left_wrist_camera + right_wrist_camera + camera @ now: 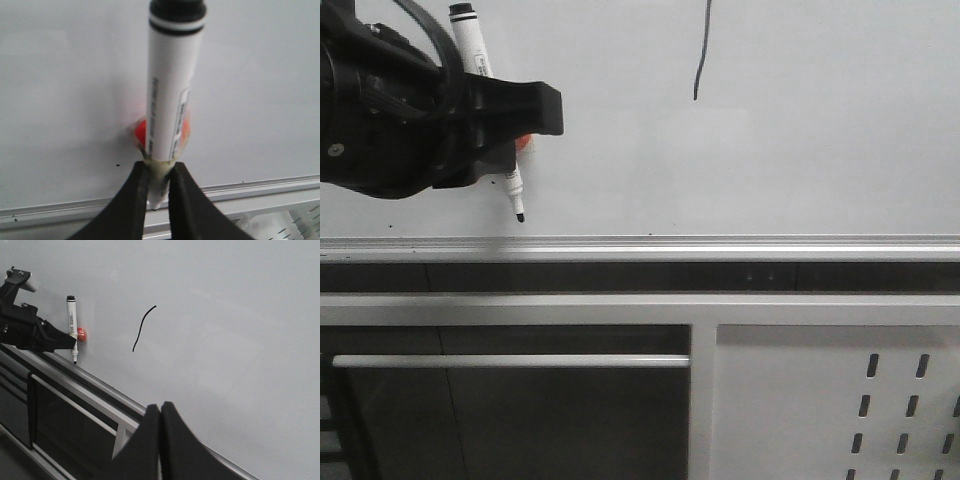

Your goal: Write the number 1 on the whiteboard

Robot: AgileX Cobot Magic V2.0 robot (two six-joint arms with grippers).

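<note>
The whiteboard [800, 150] fills the upper half of the front view. The number 1 [700, 55] is a thin dark, slightly curved stroke at its upper middle; it also shows in the right wrist view [142, 329]. My left gripper [515, 140] is shut on a white marker [480, 60] with a black cap end up and its tip [520, 214] down, just above the bottom rail, left of the stroke. In the left wrist view the fingers [137, 187] clamp the marker [172, 90] near its nib. My right gripper [160, 407] is shut and empty, away from the board.
A silver rail [720, 246] runs along the board's bottom edge. An orange-red piece [139, 132] sits behind the marker. Below are a white frame [703, 400], a horizontal bar [510, 361] and a grey perforated panel [910, 400].
</note>
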